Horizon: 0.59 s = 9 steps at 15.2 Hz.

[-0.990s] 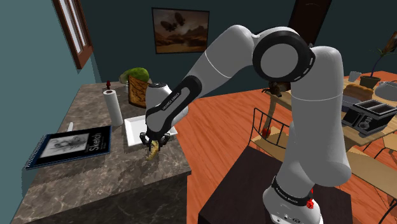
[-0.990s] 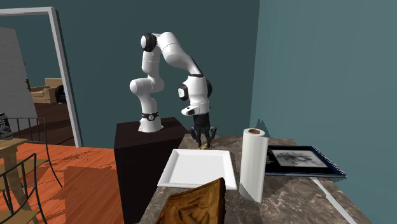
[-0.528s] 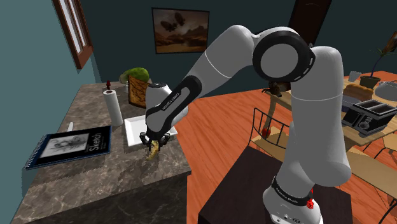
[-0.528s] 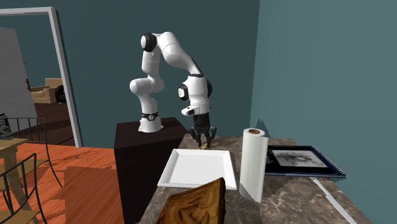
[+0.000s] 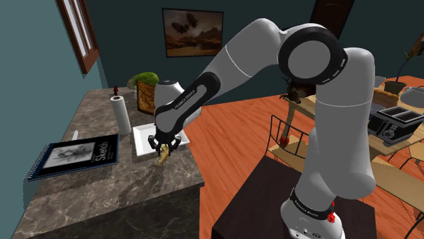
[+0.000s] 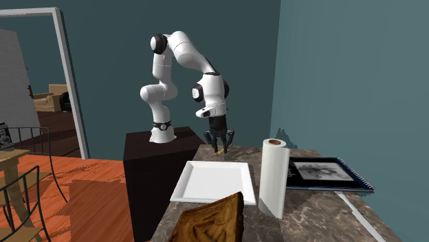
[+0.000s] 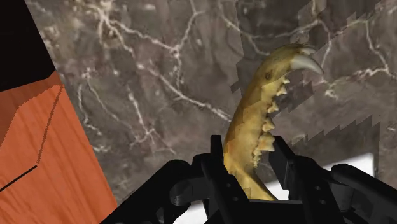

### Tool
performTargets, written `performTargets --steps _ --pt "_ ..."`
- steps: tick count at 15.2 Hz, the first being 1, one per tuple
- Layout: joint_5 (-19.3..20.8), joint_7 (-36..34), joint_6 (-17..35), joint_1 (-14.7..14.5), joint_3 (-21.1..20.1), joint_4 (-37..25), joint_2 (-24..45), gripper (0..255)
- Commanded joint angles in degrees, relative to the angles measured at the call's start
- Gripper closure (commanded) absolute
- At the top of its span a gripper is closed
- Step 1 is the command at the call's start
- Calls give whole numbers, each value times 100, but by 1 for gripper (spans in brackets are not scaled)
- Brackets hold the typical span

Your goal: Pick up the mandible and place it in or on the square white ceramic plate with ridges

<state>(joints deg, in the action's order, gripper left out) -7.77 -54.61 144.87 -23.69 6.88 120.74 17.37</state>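
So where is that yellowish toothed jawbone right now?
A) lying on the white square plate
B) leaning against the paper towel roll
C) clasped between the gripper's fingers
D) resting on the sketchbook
C: in the wrist view the mandible sits clasped between the two black fingers of the gripper, with the marble counter beyond it, while the white plate is bare.

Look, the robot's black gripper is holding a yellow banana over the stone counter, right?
Not a banana. The gripper is shut on a yellowish jawbone with a row of teeth and a curved fang at its tip, as the wrist view shows. The rest is right: it is held over the marbled stone counter.
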Motion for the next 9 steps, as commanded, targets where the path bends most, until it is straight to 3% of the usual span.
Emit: performTargets --steps 1,9 --pt "39 -36 -127 -15 17 -12 -114 255" --pt "169 -144 -661 -45 65 -157 -510 255"
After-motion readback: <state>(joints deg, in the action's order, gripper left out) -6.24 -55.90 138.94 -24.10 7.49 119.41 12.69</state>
